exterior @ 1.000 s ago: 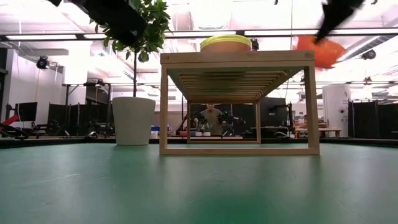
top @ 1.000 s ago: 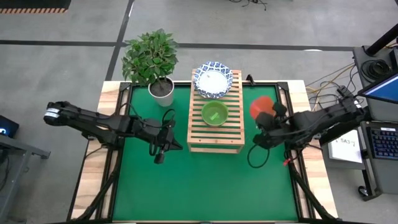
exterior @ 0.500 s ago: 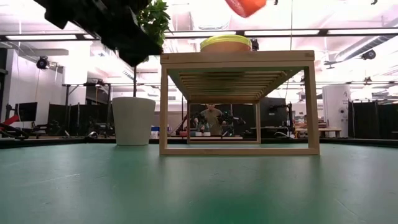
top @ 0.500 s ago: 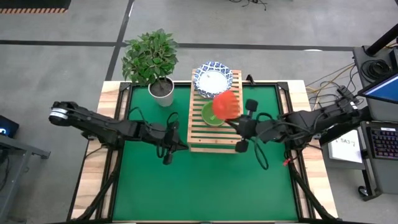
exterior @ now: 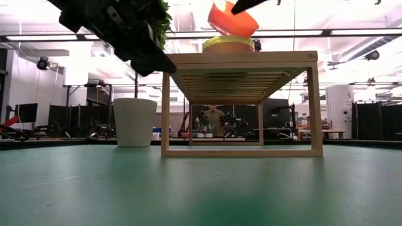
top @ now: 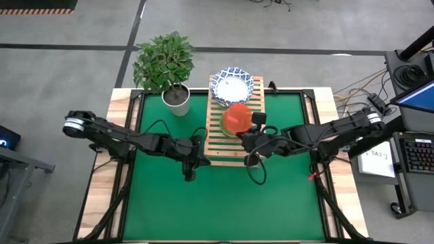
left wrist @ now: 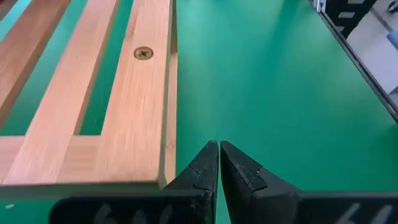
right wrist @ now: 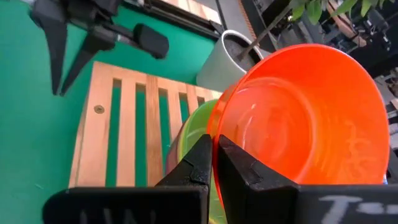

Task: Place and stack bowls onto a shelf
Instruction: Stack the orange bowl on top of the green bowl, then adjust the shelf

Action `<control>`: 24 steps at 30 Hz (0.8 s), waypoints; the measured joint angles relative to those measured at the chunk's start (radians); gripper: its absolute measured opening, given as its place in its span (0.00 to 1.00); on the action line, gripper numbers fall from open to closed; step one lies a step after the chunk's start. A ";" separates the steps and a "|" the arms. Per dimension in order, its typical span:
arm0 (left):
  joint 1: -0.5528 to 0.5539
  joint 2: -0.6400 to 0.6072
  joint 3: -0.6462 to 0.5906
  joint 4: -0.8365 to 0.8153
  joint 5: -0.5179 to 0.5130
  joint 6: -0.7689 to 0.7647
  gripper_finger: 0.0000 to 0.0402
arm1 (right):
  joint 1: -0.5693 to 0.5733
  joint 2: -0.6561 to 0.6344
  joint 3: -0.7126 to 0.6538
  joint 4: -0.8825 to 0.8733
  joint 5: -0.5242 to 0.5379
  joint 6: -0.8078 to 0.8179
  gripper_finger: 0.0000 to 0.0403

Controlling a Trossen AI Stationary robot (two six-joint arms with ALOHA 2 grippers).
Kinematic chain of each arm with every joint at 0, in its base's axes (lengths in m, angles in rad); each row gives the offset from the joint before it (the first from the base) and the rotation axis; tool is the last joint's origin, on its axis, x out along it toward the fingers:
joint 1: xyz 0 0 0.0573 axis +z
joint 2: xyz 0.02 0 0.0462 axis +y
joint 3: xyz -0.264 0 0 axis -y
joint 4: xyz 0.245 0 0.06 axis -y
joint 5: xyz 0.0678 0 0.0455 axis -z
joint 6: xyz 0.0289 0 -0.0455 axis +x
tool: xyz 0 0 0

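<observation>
The right gripper point(top: 245, 133) pinches the rim of the red bowl point(top: 237, 117), fingers clamped tight on its edge, and holds it tilted over the green bowl point(right wrist: 189, 146), which sits at the middle of the shelf point(top: 215, 146). From the low view the red bowl point(exterior: 233, 19) touches the stack beneath it. At the shelf's 12 o'clock end rests a white bowl with a blue patterned rim point(top: 232, 86). At 7 o'clock of the shelf, the left gripper point(top: 190, 171) hovers over the green table point(top: 224, 203) just beside the rack's near corner, fingers pressed together on nothing. At 11 o'clock stands a potted plant point(top: 165, 66) in a white pot.
</observation>
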State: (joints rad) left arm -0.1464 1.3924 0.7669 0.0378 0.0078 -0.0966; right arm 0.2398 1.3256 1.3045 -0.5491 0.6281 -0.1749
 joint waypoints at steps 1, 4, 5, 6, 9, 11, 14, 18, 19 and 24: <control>-0.002 -0.003 0.007 -0.019 0.000 0.000 0.00 | -0.004 0.001 0.000 -0.005 0.000 0.003 0.02; -0.011 -0.032 0.018 -0.075 0.001 -0.003 0.00 | -0.020 0.003 0.000 -0.025 -0.008 0.028 0.05; -0.012 -0.042 0.022 -0.088 0.001 -0.004 0.00 | -0.027 0.002 0.001 -0.035 -0.008 0.039 0.07; -0.015 -0.052 0.024 -0.103 0.001 -0.007 0.00 | -0.034 -0.001 0.001 -0.050 -0.010 0.048 0.09; -0.016 -0.090 0.024 -0.168 0.001 -0.029 0.00 | -0.051 0.004 0.000 -0.052 -0.009 0.050 0.15; -0.016 -0.113 0.024 -0.211 -0.003 -0.051 0.00 | -0.054 0.007 0.000 -0.056 -0.012 0.044 0.19; -0.017 -0.120 0.012 -0.234 -0.031 -0.067 0.00 | -0.055 0.003 0.000 -0.061 -0.010 0.034 0.23; -0.016 -0.104 -0.014 -0.233 -0.087 -0.084 0.00 | -0.046 -0.026 0.000 -0.089 -0.008 0.062 0.27; -0.016 -0.100 -0.021 -0.231 -0.100 -0.092 0.00 | -0.041 -0.034 0.000 -0.101 -0.007 0.083 0.28; -0.016 -0.058 -0.053 -0.134 -0.124 -0.103 0.00 | 0.003 -0.081 0.000 -0.176 -0.009 0.200 0.28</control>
State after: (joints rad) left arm -0.1619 1.3340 0.7141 -0.0962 -0.1158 -0.1996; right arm 0.2425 1.2442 1.3046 -0.7253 0.6195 0.0252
